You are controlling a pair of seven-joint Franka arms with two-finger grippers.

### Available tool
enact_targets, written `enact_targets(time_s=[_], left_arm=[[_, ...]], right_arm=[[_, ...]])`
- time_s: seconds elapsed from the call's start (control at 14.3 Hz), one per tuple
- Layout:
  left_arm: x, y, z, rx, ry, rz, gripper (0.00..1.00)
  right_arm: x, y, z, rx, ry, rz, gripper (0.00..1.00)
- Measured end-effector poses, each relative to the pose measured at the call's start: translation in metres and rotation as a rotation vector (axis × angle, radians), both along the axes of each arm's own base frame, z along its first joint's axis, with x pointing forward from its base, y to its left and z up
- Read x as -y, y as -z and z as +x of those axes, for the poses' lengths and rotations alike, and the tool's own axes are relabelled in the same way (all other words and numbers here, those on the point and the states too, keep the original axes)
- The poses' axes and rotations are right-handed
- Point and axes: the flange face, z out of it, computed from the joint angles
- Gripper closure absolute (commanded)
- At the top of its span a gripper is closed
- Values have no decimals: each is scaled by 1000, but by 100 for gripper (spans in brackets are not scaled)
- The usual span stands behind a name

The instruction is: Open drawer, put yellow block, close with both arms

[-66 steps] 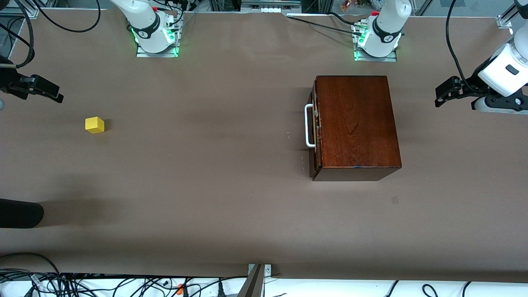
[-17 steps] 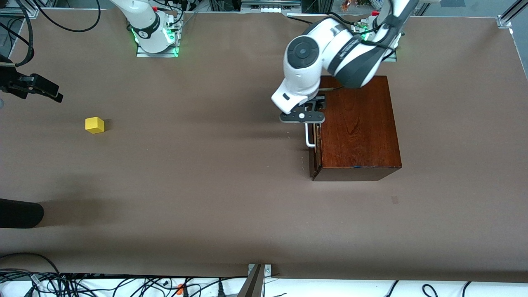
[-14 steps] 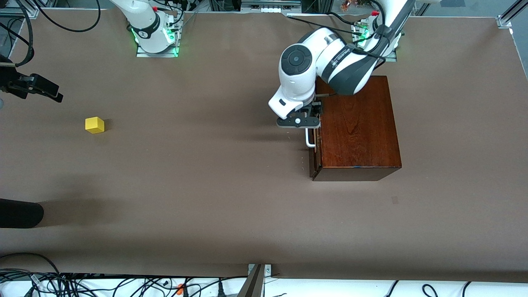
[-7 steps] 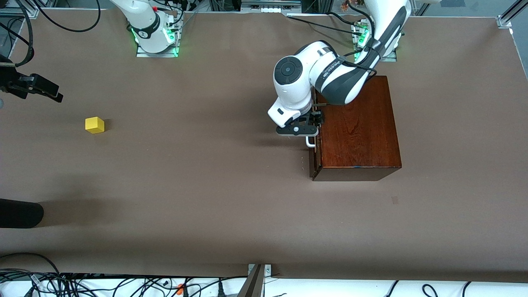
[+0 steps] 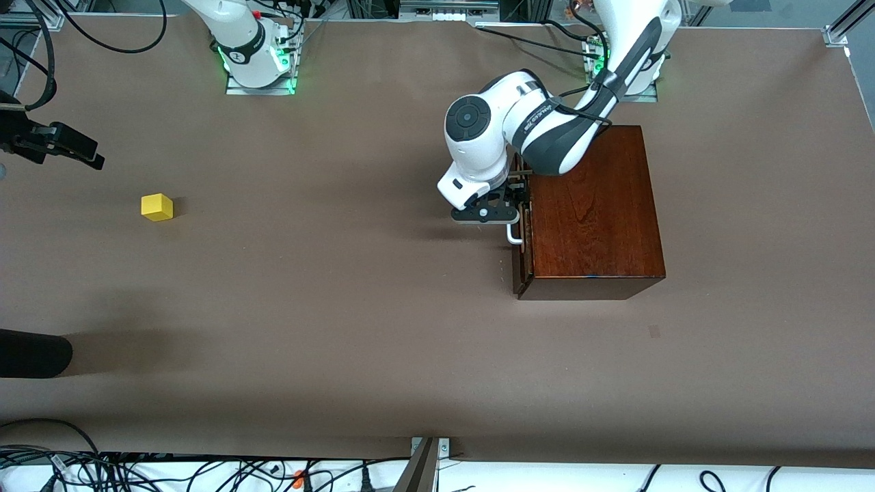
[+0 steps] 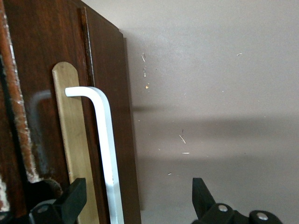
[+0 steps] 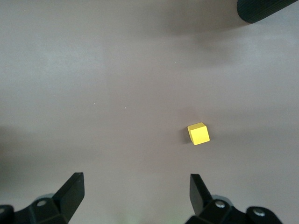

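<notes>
The glossy dark-brown wooden box [image 5: 595, 205] stands toward the left arm's end of the table. Its drawer [image 5: 521, 253] is shut, and the white U-shaped handle [image 5: 513, 236] faces the right arm's end. My left gripper [image 5: 487, 213] is open and down at the handle. In the left wrist view my left gripper [image 6: 138, 200] straddles the white bar [image 6: 106, 140], one finger [image 6: 72, 203] by the drawer front and the other [image 6: 201, 198] over the table. The yellow block [image 5: 157, 207] sits toward the right arm's end. My right gripper [image 5: 94, 160] hangs open and empty nearby, and its wrist view [image 7: 135, 191] shows the block [image 7: 198, 134] apart from it.
A black rounded object [image 5: 34, 353] lies at the table edge toward the right arm's end, nearer the front camera than the block; it also shows in the right wrist view [image 7: 266, 9]. Cables run along the front edge [image 5: 205, 471]. Bare brown table lies between block and box.
My left arm has swung in from its end of the table, over the box, and lowered its open gripper around the handle. The right arm, block and drawer have not moved.
</notes>
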Motion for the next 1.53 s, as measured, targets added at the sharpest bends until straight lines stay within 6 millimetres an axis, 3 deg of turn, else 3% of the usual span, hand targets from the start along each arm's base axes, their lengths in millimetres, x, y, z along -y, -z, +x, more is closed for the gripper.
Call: enact_targets(time_s=[0.98, 1.32, 1.53], left_arm=[[10, 31, 0, 2, -35, -30, 0], [29, 30, -5, 46, -24, -94, 0], [53, 24, -7, 76, -35, -142, 0]], right_arm=[[1, 0, 0, 0, 1, 0, 0], [1, 0, 0, 0, 1, 0, 0], [1, 0, 0, 0, 1, 0, 0]])
